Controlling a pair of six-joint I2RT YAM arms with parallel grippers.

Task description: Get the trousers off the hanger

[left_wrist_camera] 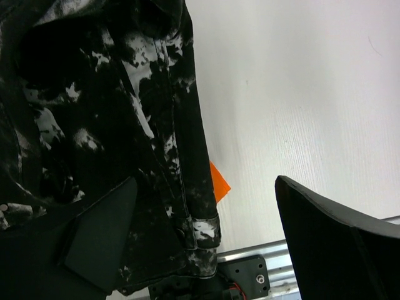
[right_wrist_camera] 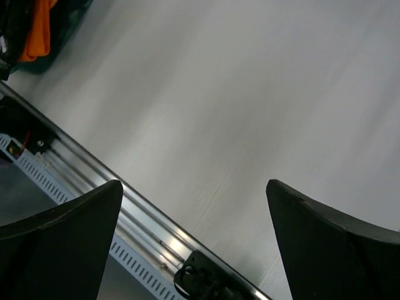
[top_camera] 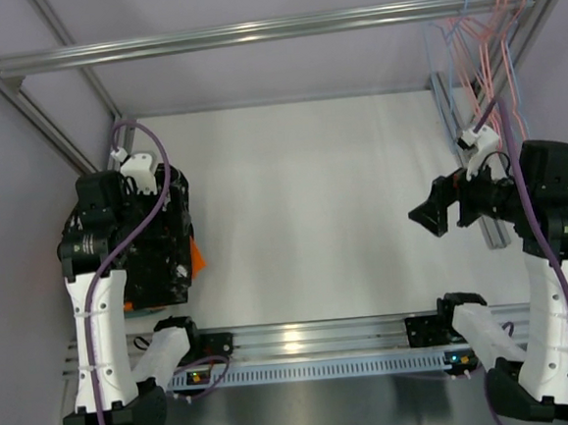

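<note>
Judged done: trousers are laid on the bench at nine o'clock (hanger at one); left hand and right hand are spread wide.

Table ctr open; trousers crowd L; rail overhead

White tabletop, aluminium rail overhead, pale lilac walls

White arm shells, black joint housings, looping purple cables, broad black wedge-shaped gripper fingers.
</note>
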